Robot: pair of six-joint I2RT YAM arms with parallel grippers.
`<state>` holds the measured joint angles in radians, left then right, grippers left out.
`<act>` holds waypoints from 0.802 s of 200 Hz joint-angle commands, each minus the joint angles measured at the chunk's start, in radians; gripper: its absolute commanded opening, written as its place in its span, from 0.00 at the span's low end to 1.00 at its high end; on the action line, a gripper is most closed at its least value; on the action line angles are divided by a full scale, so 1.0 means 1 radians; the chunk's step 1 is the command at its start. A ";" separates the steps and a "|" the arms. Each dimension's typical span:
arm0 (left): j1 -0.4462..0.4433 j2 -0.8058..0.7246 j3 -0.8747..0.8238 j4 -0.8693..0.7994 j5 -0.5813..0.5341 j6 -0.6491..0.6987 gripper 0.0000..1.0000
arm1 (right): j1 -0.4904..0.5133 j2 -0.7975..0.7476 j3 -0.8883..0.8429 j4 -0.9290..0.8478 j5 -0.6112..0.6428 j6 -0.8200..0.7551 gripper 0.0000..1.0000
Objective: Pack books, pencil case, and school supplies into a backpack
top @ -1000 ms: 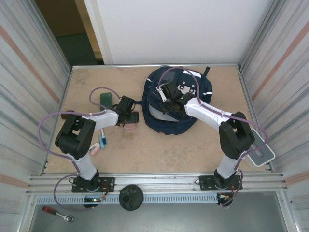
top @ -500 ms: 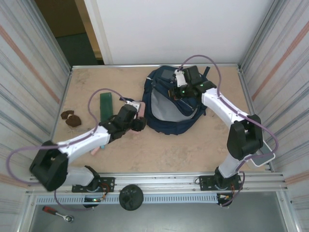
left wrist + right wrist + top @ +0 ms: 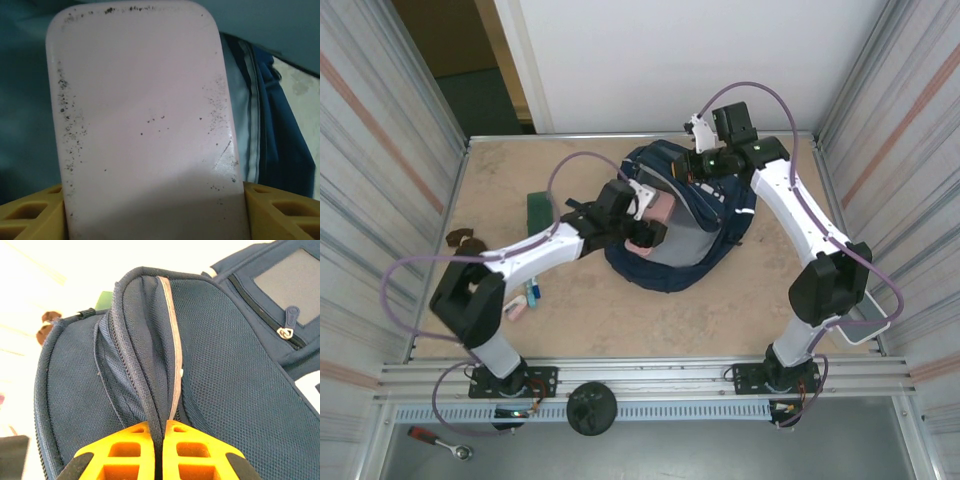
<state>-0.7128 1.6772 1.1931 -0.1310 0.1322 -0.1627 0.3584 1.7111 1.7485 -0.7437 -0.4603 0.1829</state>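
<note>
The navy backpack [image 3: 672, 245] lies at the table's back middle with its mouth held apart. My right gripper [image 3: 704, 168] is shut on its zipper rim [image 3: 150, 405], lifting the flap; the yellow fingers [image 3: 125, 450] pinch the fabric. My left gripper [image 3: 645, 234] is shut on the pale pink pencil case [image 3: 657, 211] and holds it over the backpack's opening. In the left wrist view the pencil case [image 3: 145, 125] stands between yellow fingers [image 3: 277, 212], with backpack fabric [image 3: 285, 150] behind. Pens [image 3: 531, 293] and a pink eraser-like piece [image 3: 515, 310] lie at the left. The books are out of view.
A green object [image 3: 537, 207] and brown lumps [image 3: 461, 239] lie on the table's left half. A white plate-like piece [image 3: 867, 324] sits by the right wall. Striped walls close in both sides. The backpack's grey patch [image 3: 295, 282] faces the right wrist camera.
My left arm has swung from the table's left to the backpack's mouth, carrying the pencil case. My right gripper has pulled the backpack's rim up and toward the back.
</note>
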 commanded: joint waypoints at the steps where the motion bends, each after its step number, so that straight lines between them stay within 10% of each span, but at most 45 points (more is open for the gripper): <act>1: 0.003 0.083 0.095 0.039 0.046 -0.056 0.38 | -0.034 -0.012 0.087 0.114 -0.146 0.069 0.00; 83: -0.050 0.381 0.327 0.154 -0.042 -0.102 0.44 | -0.073 0.054 0.117 0.230 -0.317 0.201 0.00; 160: -0.066 0.286 0.163 0.249 -0.093 -0.063 0.83 | -0.084 0.049 0.025 0.264 -0.308 0.199 0.00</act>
<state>-0.7856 2.0953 1.4696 0.0292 0.0563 -0.2363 0.2745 1.7950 1.7832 -0.6071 -0.6838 0.3668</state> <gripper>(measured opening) 0.816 0.080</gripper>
